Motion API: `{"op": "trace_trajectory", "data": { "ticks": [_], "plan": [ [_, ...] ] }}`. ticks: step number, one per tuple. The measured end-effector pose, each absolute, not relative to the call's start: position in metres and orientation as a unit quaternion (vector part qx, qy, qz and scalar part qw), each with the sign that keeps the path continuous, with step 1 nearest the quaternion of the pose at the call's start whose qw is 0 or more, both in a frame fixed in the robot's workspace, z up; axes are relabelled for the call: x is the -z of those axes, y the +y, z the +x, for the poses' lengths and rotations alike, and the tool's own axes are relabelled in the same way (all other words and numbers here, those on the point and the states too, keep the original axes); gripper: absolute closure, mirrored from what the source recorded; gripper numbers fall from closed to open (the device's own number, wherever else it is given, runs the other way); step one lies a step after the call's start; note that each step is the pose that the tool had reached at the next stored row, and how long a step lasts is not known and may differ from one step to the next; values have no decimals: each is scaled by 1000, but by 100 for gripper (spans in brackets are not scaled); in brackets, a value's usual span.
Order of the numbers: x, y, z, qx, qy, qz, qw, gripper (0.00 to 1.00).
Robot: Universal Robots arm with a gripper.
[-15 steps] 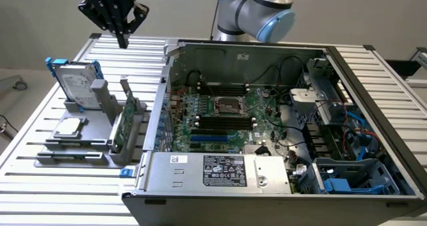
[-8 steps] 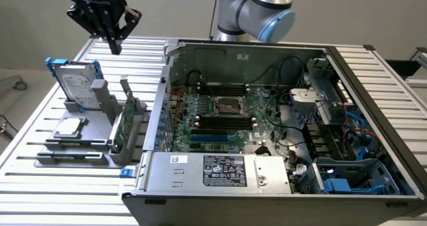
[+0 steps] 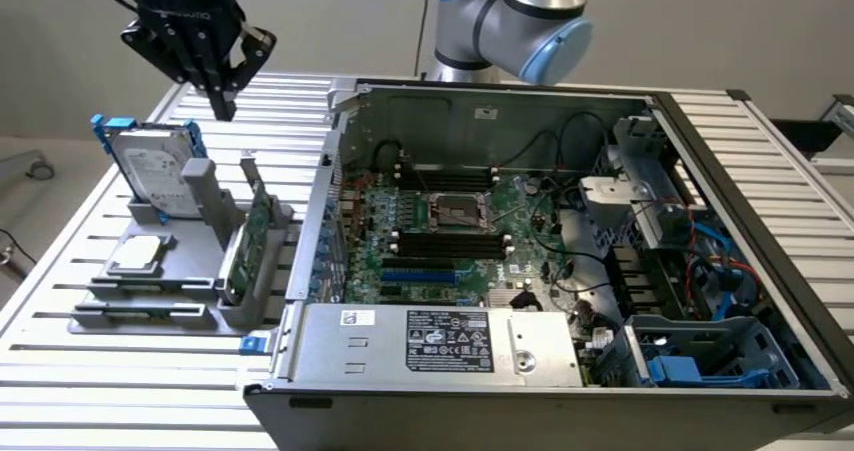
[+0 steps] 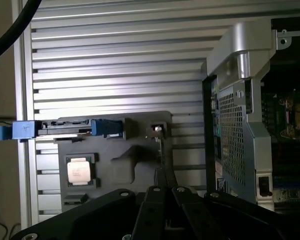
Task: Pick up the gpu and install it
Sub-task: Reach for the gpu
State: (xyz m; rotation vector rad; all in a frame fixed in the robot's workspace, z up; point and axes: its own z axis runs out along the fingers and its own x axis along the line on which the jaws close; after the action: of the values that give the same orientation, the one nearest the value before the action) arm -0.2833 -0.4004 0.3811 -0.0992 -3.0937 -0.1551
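Well above the gpu's (image 3: 248, 241) upright top edge, the closed claw (image 3: 220, 103) hangs

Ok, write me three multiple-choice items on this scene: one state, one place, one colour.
1. The claw is: A shut, holding nothing; B shut on a cable; C wide open.
2. The gpu stands: A in the grey holder; B in a cardboard box; C in the claw.
3. The hard drive has rails that are: A red; B blue; C yellow.
Key: 1 A, it tapers shut with nothing in it; 2 A, it sits on edge in the holder's slot; 3 B, blue shows at the drive's edges.
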Motion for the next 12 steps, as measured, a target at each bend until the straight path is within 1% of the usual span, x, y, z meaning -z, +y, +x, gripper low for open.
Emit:
{"op": "trace_trajectory", "data": {
  "ticks": [2, 6, 11, 12],
  "plan": [
    [-381, -402, -283, 45, -998, -30, 21, 89],
    [-381, -402, -283, 26, -999, -15, 21, 89],
    [-381, -402, -283, 14, -1000, 18, 21, 89],
    [-381, -402, -283, 11, -1000, 22, 19, 89]
  ]
}}
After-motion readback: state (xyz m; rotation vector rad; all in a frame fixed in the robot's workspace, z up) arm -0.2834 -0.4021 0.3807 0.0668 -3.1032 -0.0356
